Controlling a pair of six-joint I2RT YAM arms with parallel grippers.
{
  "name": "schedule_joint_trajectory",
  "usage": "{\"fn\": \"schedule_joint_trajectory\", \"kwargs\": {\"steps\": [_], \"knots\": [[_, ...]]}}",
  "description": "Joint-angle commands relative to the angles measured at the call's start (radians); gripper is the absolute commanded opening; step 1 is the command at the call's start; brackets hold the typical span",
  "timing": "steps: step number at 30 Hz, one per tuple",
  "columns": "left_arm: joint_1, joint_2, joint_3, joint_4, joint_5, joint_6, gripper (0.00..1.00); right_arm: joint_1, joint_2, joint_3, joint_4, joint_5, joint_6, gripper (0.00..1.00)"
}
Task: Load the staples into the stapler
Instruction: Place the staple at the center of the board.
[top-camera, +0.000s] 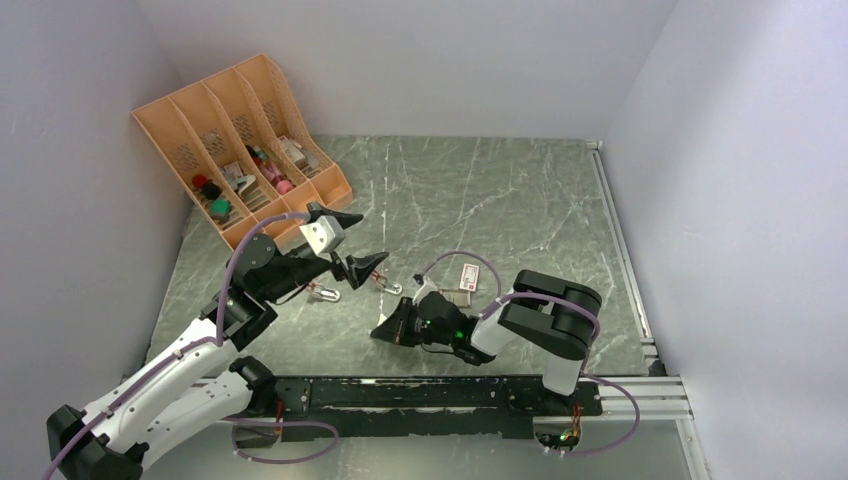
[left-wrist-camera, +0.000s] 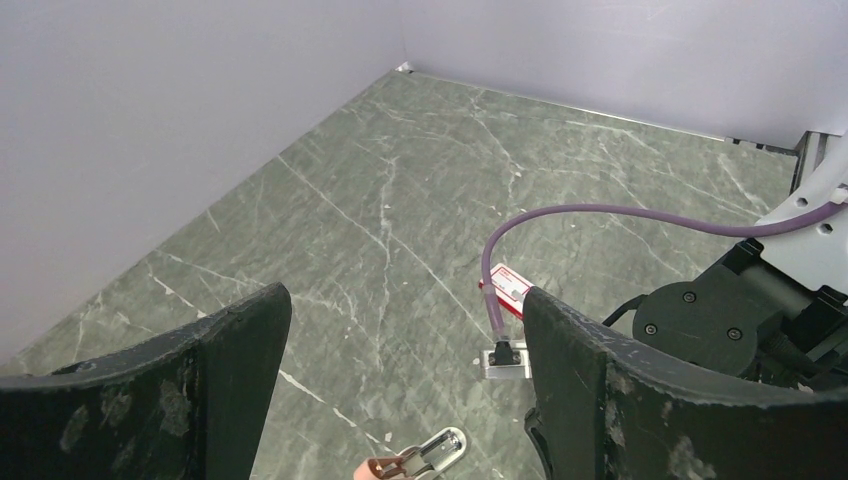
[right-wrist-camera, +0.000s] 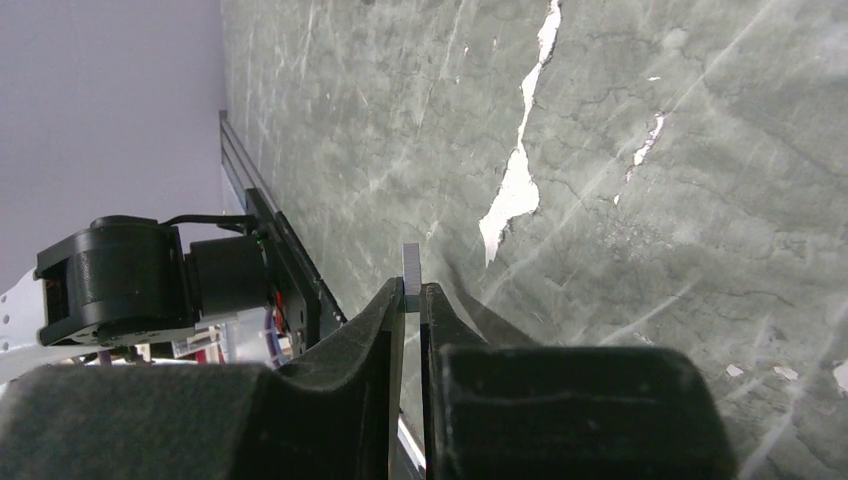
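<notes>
The counter (top-camera: 500, 190) carries a rack (top-camera: 240, 130) in its far-left corner. The left claw (top-camera: 372, 236) hovers mid-counter, spread wide. The right claw (top-camera: 380, 330) (low, by the near edge) pinches a strip of staples (right-wrist-camera: 410, 272) at its fingertips. The box (top-camera: 468, 277) lies mid-counter, apart from both.

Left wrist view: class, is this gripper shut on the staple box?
No: the left gripper stands wide open, and the red-and-white box lies on the table beyond it.

My left gripper (left-wrist-camera: 405, 315) gapes wide over the green marbled counter (left-wrist-camera: 380, 170). The red-and-white staples box (left-wrist-camera: 508, 289) lies flat just beyond one fingertip (a purple cable (left-wrist-camera: 600, 212) passes in front of it).
</notes>
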Motion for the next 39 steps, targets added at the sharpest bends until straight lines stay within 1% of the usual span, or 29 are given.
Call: {"fn": "schedule_joint_trajectory", "kwargs": {"steps": [1,20,27,32,39], "knots": [[-0.002,-0.011,-0.006,-0.003,-0.021,0.012,0.90,0.004,0.007,-0.013,0.012,0.025,0.027,0.13],[-0.002,-0.025,-0.012,-0.012,-0.021,0.012,0.90,0.006,-0.012,-0.033,-0.036,0.048,0.045,0.21],[-0.002,-0.032,-0.009,-0.022,-0.026,0.014,0.90,0.005,-0.045,-0.034,-0.078,0.066,0.040,0.33],[-0.002,-0.031,-0.011,-0.021,-0.029,0.009,0.90,0.007,-0.085,-0.045,-0.127,0.089,0.034,0.36],[-0.002,-0.029,-0.010,-0.018,-0.032,0.002,0.90,0.012,-0.145,-0.048,-0.186,0.110,0.004,0.38]]}}
